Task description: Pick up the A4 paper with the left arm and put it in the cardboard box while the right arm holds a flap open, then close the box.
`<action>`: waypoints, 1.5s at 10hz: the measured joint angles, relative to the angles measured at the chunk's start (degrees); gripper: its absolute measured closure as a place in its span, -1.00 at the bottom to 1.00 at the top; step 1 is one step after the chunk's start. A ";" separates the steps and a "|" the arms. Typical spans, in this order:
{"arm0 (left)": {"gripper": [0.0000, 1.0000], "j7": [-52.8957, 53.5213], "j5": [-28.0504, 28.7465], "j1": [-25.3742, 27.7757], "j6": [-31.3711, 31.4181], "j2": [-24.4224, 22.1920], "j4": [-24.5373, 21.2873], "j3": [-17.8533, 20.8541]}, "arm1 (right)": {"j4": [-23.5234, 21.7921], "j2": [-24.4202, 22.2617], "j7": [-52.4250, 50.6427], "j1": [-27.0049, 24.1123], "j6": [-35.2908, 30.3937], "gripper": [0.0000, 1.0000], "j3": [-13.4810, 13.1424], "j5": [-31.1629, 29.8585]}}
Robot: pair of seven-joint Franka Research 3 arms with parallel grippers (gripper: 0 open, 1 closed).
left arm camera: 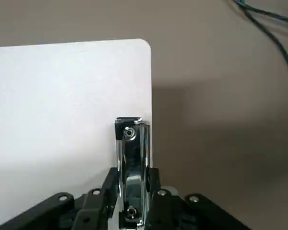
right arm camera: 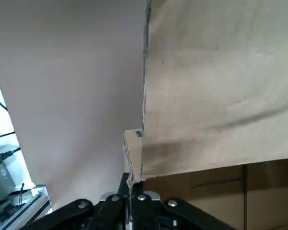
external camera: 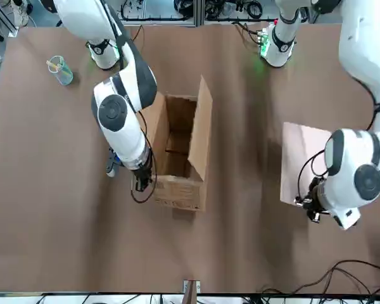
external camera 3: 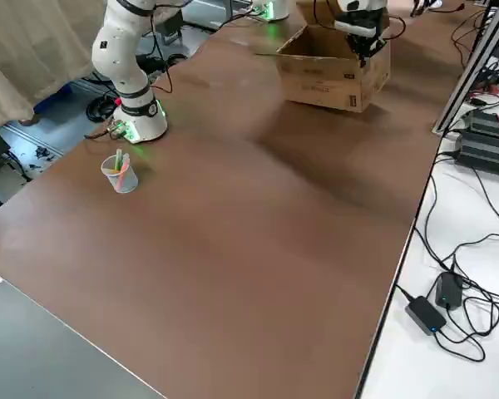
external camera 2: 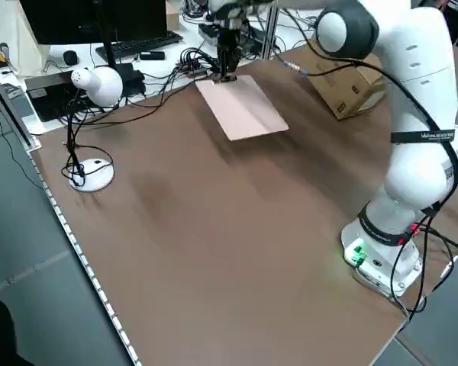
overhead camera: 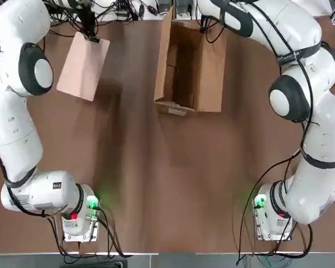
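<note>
The A4 paper (overhead camera: 81, 67), a pale pinkish-tan sheet, hangs tilted just above the table at the far left and casts a shadow. My left gripper (overhead camera: 91, 34) is shut on its metal clip (left arm camera: 131, 158) at the far short edge; the front view shows the sheet (external camera: 301, 161) and the gripper (external camera: 310, 206) too. The cardboard box (overhead camera: 190, 67) stands open at the far centre. My right gripper (external camera: 141, 180) is shut on the corner of the box's right-hand flap (right arm camera: 216, 86), holding it spread outward. The opposite flap (external camera: 202, 136) stands upright.
A clear cup (external camera: 60, 69) with sticks in it stands near the right arm's base. A white desk lamp (external camera 2: 95, 84) stands on the table near its side edge, with cables by it. Bare brown table (overhead camera: 167, 184) stretches between the two bases.
</note>
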 joint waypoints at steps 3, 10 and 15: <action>0.40 5.02 -0.55 -0.19 -6.91 -5.38 0.07 -0.29 | 0.31 1.92 0.13 0.14 3.06 0.93 -0.21 -0.05; 0.40 2.70 -9.12 -2.25 -14.38 -12.18 1.53 -1.88 | 0.62 7.62 0.05 2.06 9.55 0.93 -0.23 -2.16; 0.40 -14.27 -9.90 -8.18 -14.39 -12.20 3.31 -2.40 | 1.01 7.63 -3.11 2.27 10.00 -0.22 -0.26 -3.23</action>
